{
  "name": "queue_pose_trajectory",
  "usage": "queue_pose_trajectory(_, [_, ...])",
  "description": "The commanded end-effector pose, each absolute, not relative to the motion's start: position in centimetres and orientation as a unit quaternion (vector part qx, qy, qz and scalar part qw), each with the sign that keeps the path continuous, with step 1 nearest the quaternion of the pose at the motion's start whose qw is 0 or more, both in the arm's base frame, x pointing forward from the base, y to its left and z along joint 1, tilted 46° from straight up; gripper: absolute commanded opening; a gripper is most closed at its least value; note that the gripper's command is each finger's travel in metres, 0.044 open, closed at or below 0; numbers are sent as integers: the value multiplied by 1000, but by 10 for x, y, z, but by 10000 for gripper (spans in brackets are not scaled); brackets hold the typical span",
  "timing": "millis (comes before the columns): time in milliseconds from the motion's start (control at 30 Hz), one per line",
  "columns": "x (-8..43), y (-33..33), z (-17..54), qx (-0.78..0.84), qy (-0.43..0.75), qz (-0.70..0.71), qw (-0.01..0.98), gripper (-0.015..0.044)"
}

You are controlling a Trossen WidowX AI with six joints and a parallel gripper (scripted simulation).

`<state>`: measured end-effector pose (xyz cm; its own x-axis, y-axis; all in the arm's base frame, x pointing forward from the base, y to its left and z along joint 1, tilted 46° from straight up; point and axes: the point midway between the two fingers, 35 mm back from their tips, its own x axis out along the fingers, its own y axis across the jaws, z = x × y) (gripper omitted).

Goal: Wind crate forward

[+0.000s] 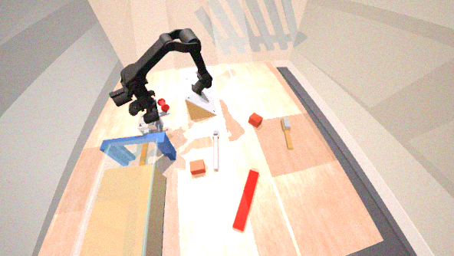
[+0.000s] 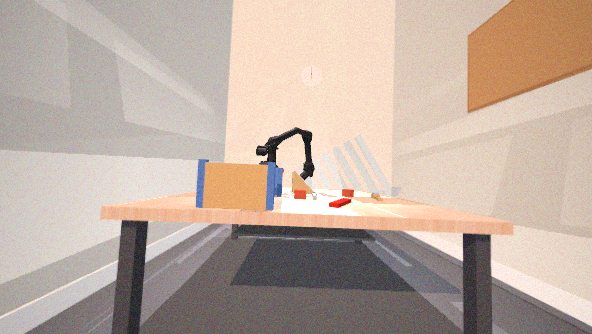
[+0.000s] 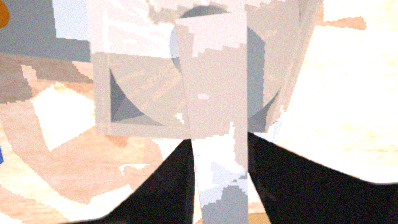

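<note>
The wooden crate [image 1: 124, 195] [image 2: 235, 185] sits flat in the clear-panelled cubby. Its front stands short of the blue frame [image 1: 132, 137], and an orange strap [image 1: 143, 154] shows in that gap. The pale winch [image 1: 143, 128] [image 3: 102, 100] is beyond the frame. My gripper [image 1: 152, 120] [image 3: 216, 143] is over the winch, shut on the winch handle. The handle's pale flat arm [image 3: 215, 90] reaches from the fingers across the round top of the winch. Its red knob [image 1: 163, 105] shows beside the gripper. The key end and the round hole are hidden beneath the arm.
A tan wedge [image 1: 199, 112] stands by the arm's base. Two red-orange blocks [image 1: 197, 167] [image 1: 255, 119], a silver wrench-like tool [image 1: 215, 151], a red bar [image 1: 246, 201] and a wooden-handled tool [image 1: 287, 138] lie to the right of the winch and cubby.
</note>
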<state>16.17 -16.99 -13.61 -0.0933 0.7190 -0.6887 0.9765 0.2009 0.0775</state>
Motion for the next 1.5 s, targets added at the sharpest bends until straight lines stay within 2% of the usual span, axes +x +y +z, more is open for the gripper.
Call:
queue_pose_trajectory(0, [163, -167, -139, 603, 706, -217, 302, 0])
queue_pose_trajectory(667, [165, -166, -139, 610, 701, -232, 287, 0])
queue_pose_trajectory(1467, [159, -166, -140, 589, 714, -193, 325, 0])
